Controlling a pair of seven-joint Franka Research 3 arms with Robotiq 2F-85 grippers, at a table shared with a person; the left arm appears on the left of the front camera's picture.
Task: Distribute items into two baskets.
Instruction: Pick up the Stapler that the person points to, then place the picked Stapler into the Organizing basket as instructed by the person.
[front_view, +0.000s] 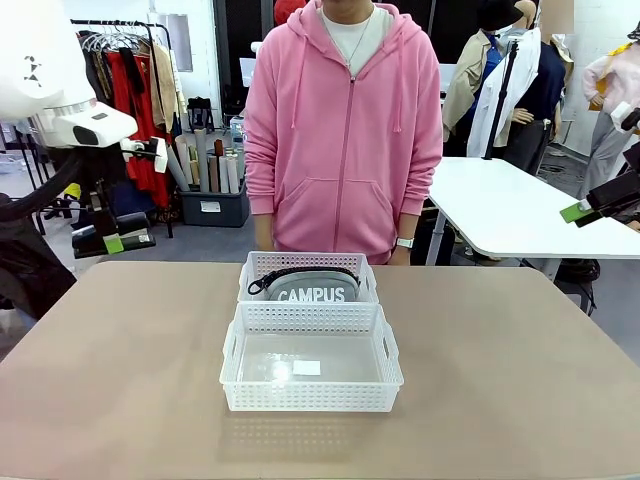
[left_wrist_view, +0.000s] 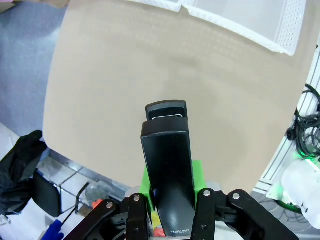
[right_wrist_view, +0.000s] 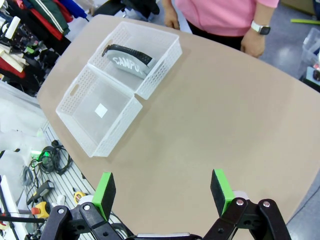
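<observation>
The small black stapler (left_wrist_view: 167, 165) sits lengthwise between the green pads of my left gripper (left_wrist_view: 170, 202), which is shut on it. That gripper (front_view: 112, 241) hangs high above the table's far left corner. Two white lattice baskets stand end to end at the table's middle. The far basket (front_view: 305, 262) holds the grey CAMPUS pouch (front_view: 318, 291) with its black strap. The near basket (front_view: 310, 397) holds just a small white label. My right gripper (right_wrist_view: 162, 192) is open and empty, high off the table's right side (front_view: 590, 209). From there I see both baskets (right_wrist_view: 120, 125) and the pouch (right_wrist_view: 129, 59).
A person in a pink hoodie (front_view: 343, 130) stands at the far edge behind the baskets, hands (right_wrist_view: 252, 44) low at the table edge. A white table (front_view: 520, 210) stands beyond at the right. Bare tabletop (front_view: 120, 370) lies on both sides of the baskets.
</observation>
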